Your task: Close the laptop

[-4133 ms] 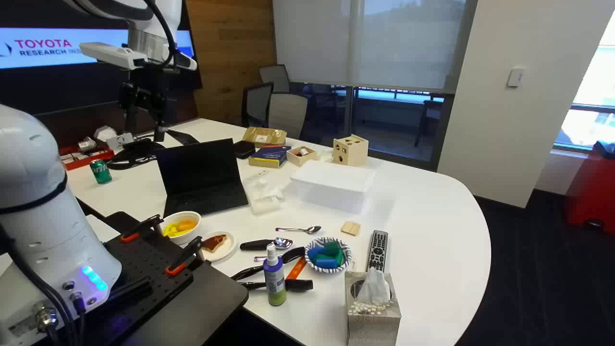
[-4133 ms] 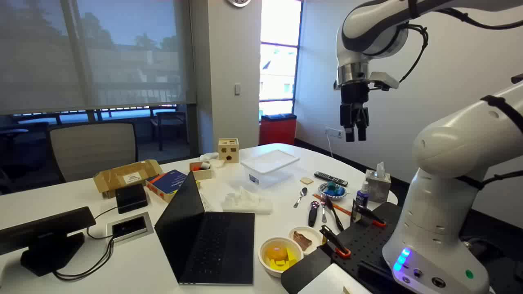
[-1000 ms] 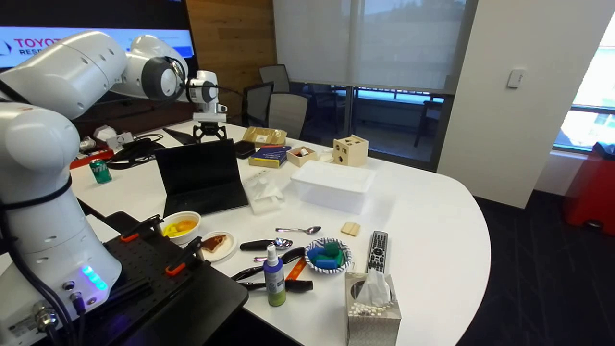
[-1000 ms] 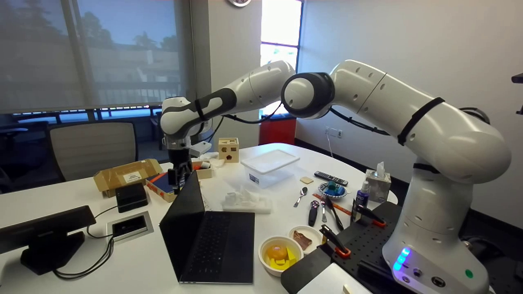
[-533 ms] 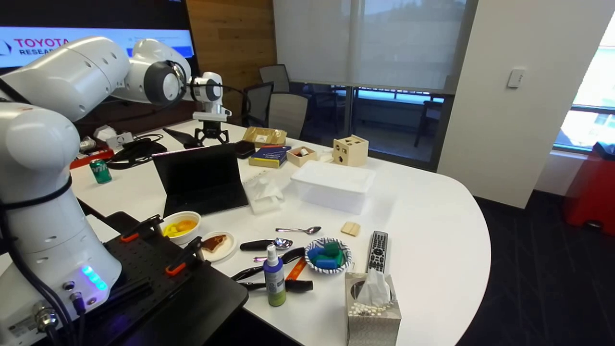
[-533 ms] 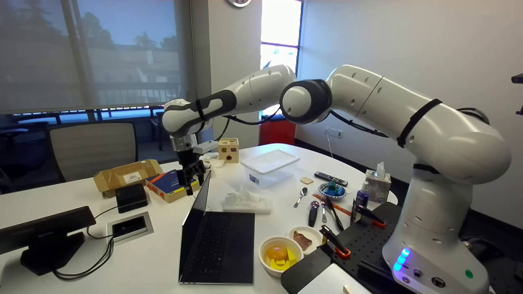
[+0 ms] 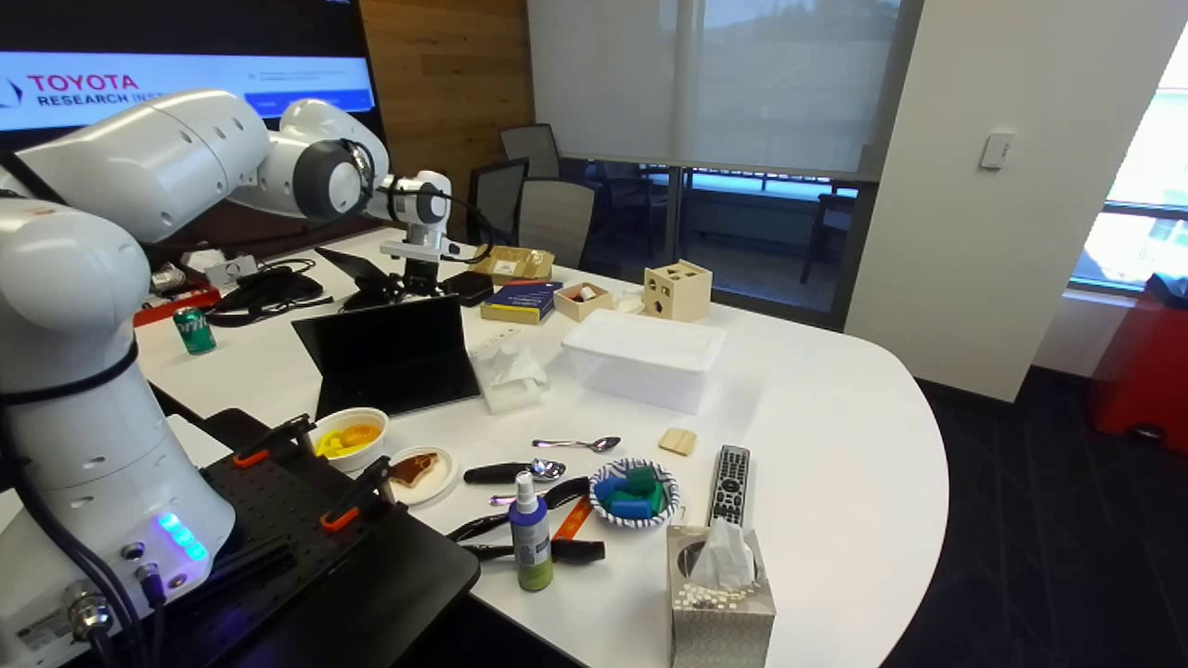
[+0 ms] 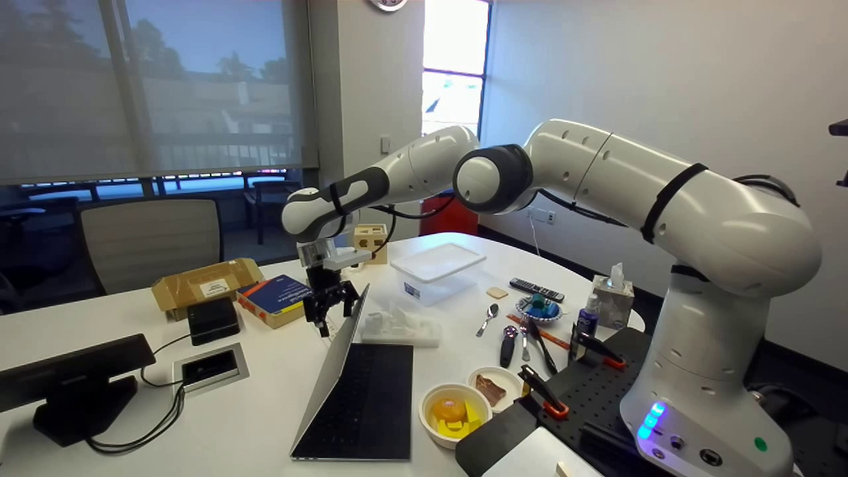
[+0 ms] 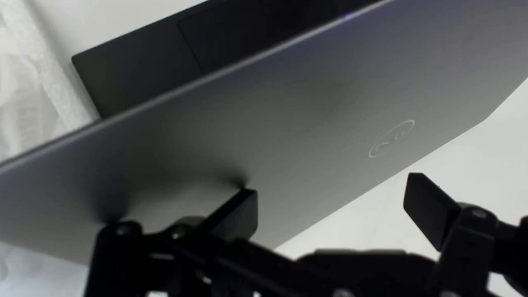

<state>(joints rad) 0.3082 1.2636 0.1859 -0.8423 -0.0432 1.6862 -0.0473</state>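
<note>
Bowl [image 8: 434,435] and plate [image 8: 509,384], both white, one with orange and yellow pieces [image 8: 454,411] and the other with a brown slice [image 8: 489,389], stand in front of the laptop [image 8: 381,404] in an exterior view, while a blue book [image 8: 275,298], a cardboard box [image 8: 189,288] and a metal-framed insert [image 8: 242,368] lie behind it. The gripper [image 8: 337,319] hangs at the back of the lid [image 8: 326,385], near its far upper corner, and the lid tilts forward over the keyboard [image 8: 354,391]; white table [image 8: 218,430] shows between it and the insert. In an exterior view the arm [image 7: 167,148] reaches across behind the laptop, whose lid hides the fingertips; a Sprite can [image 7: 195,331] stands off to one side, and crumpled white material [image 7: 515,376] sits between the laptop and a white-topped plastic bin [image 7: 640,357]. Beyond the bin the table runs to a curved edge, and a black perforated board [image 7: 297,506] with clamps [image 7: 362,485] borders the robot's side. In the wrist view the gripper's fingers [image 9: 239,216] are spread wide: one seems to touch the lid's grey back, while the other stands past the hinge edge, over the table. The lid's upper edge slants across, away from the fingertips, with a strip of dark base [image 9: 140,74] showing past it and table beyond the base's corner.
</note>
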